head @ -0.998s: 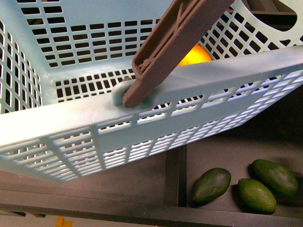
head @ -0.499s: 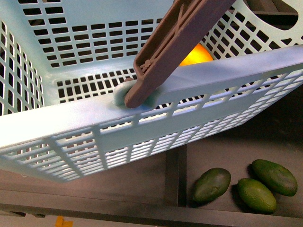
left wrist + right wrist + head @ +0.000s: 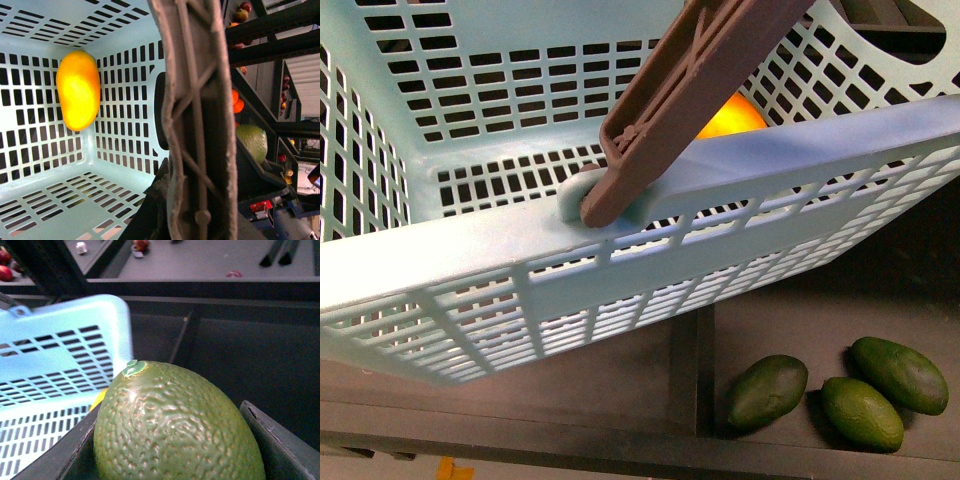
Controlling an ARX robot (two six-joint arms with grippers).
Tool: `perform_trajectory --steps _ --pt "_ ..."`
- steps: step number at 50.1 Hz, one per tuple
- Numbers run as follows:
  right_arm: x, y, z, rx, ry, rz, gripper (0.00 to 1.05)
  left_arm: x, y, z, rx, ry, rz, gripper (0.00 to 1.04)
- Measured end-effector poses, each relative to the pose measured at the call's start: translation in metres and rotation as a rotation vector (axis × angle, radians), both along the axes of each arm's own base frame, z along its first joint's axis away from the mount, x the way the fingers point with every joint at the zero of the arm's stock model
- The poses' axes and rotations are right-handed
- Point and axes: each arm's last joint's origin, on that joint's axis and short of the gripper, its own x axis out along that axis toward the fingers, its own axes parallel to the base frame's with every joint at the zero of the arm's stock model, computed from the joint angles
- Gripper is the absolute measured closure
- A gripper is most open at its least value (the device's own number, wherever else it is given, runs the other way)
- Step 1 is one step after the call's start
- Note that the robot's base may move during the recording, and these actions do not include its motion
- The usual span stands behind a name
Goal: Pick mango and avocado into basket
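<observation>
Turquoise slotted basket [image 3: 470, 250] barely shifted, yellow oval mango [image 3: 77, 90] inside; left end effector [image 3: 200, 220] clamps brown handle [image 3: 195, 100], right end effector [image 3: 172, 455] pinches bumpy green avocado [image 3: 180, 420].

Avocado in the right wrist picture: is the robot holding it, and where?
Yes. The right gripper holds the avocado between its fingers, pressing on its two opposite sides.

Mango [image 3: 78, 90] in basket [image 3: 470, 250], against its far wall. Handle [image 3: 690, 90] rises from basket's near rim. Shelf [image 3: 610, 385] under basket. Three avocados [image 3: 767, 392] [image 3: 862, 413] [image 3: 900, 374] on shelf, below basket's right end, right of shelf divider [image 3: 690, 370]. Fourth avocado [image 3: 175, 405] in right hand [image 3: 170, 432], just beside basket's outer wall.
</observation>
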Motion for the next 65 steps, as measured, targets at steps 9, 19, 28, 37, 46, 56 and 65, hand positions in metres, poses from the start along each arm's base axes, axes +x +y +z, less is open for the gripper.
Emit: perform_trajectory --steps 9,19,28,37,46,56,65 --pt "0.013 0.044 0.004 0.033 0.006 0.064 0.35 0.0 0.0 0.0 -0.001 0.001 -0.001 1.0" --pt "0.025 0.079 0.01 0.042 0.003 0.109 0.37 0.0 0.0 0.0 0.001 -0.001 0.002 1.0" --pt "0.029 0.103 0.015 0.037 0.003 0.142 0.37 0.0 0.0 0.0 0.0 0.0 0.0 1.0" --pt "0.025 0.114 0.016 0.035 0.005 0.159 0.19 0.0 0.0 0.0 0.0 0.0 0.0 1.0" --pt "0.023 0.115 0.018 0.028 0.006 0.14 0.09 0.0 0.0 0.0 0.0 0.0 0.0 1.0" --pt "0.011 0.077 0.02 0.018 -0.019 -0.093 0.09 0.0 0.0 0.0 0.001 0.001 0.002 1.0" --pt "-0.002 0.052 0.014 -0.022 -0.229 -0.364 0.22 0.0 -0.001 0.0 0.001 0.001 -0.001 1.0"
